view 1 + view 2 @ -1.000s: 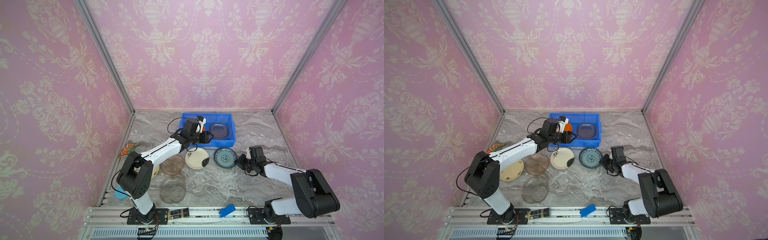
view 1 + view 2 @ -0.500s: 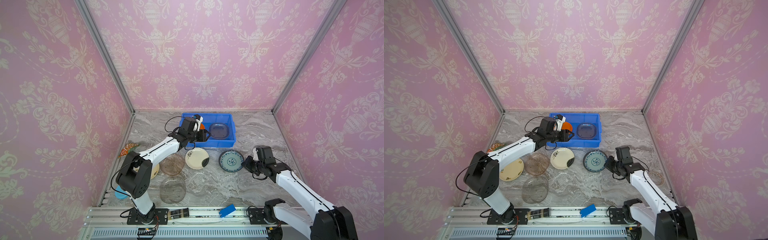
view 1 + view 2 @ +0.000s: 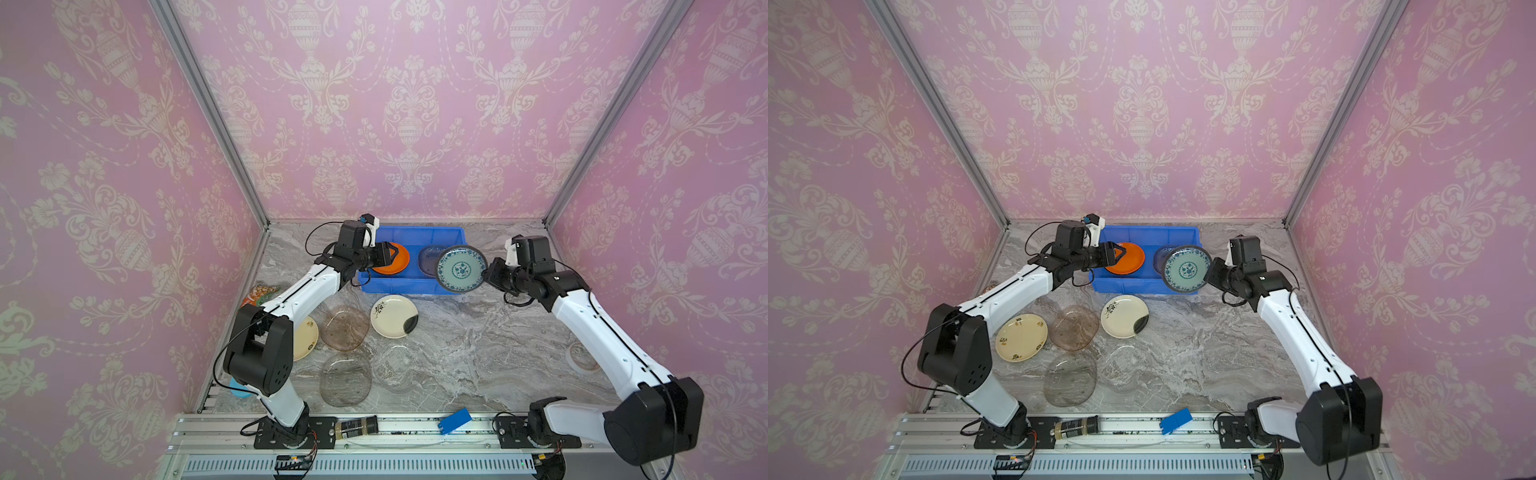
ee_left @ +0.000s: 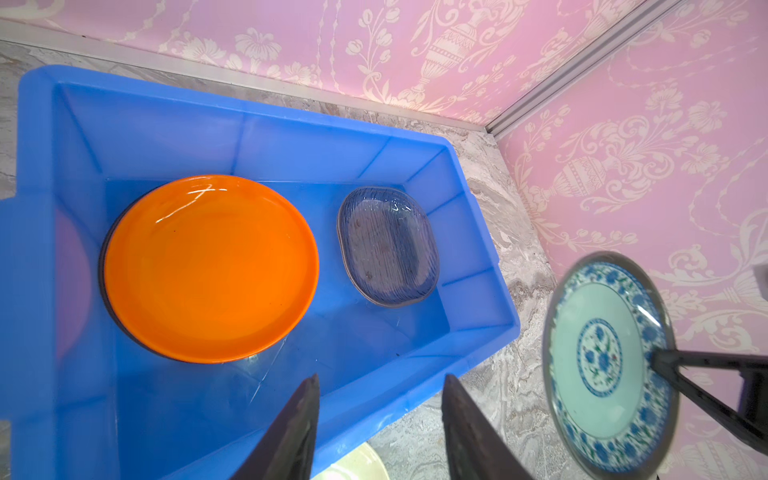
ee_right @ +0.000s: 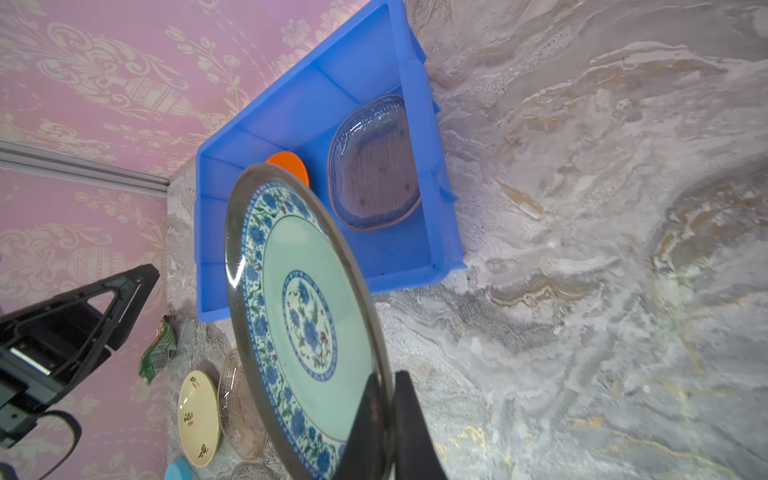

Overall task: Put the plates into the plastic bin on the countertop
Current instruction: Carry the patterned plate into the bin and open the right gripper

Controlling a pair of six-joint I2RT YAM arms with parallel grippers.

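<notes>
Currently your right pincer (image 5: 384, 409) is clamped on the rim of the blue-patterned plate (image 5: 299, 324). It holds the plate tilted on edge in the air, just off the right front corner of the plastic bin (image 3: 399, 286). Your left pincer (image 4: 378, 378) stands partly open and empty over the bin's left front, near the orange plate (image 4: 208, 270) lying inside. A smoky glass plate (image 4: 388, 245) lies in the bin's right half. A cream floral plate (image 3: 392, 316) and an amber glass plate (image 3: 345, 328) lie on the table (image 3: 478, 332) in front of the bin.
</notes>
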